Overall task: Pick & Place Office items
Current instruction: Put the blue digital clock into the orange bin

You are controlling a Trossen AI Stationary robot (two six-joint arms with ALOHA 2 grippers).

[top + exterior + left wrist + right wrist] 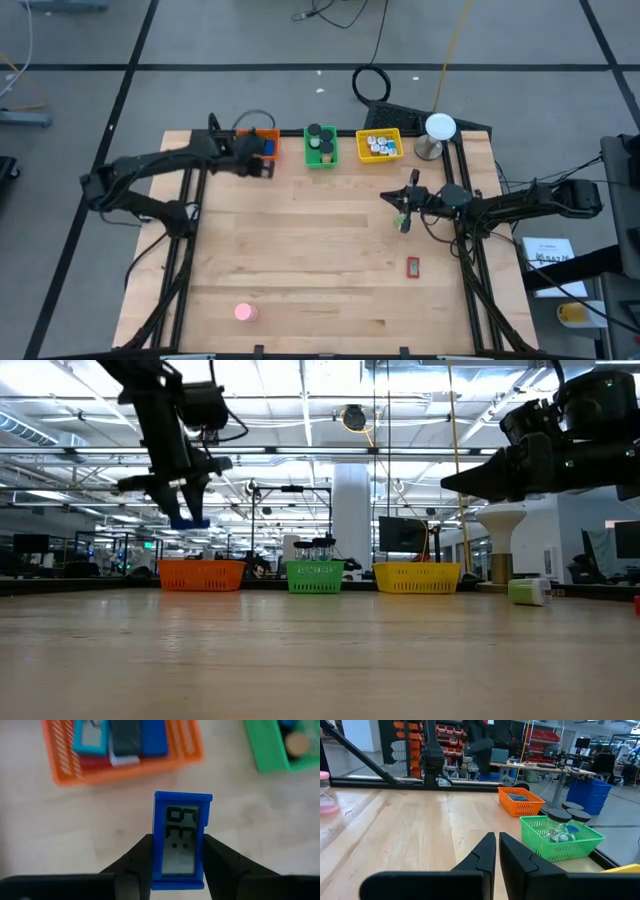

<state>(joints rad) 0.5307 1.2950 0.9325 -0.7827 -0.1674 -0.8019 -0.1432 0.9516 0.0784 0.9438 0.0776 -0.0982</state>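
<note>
- While the blue clock-like piece [182, 840] is clamped between the left gripper [177, 865] fingers, it is carried just short of the orange bin [65, 772], near the table's far left.
- Release is best delayed until the piece is squarely over the bin, above the blue pieces already inside.
- A gentle, low drop is advised.
- Over at the right, the right gripper [497, 851] is held closed and empty above the table.
- Whether the piece is past the rim cannot be told from the high view.
</note>
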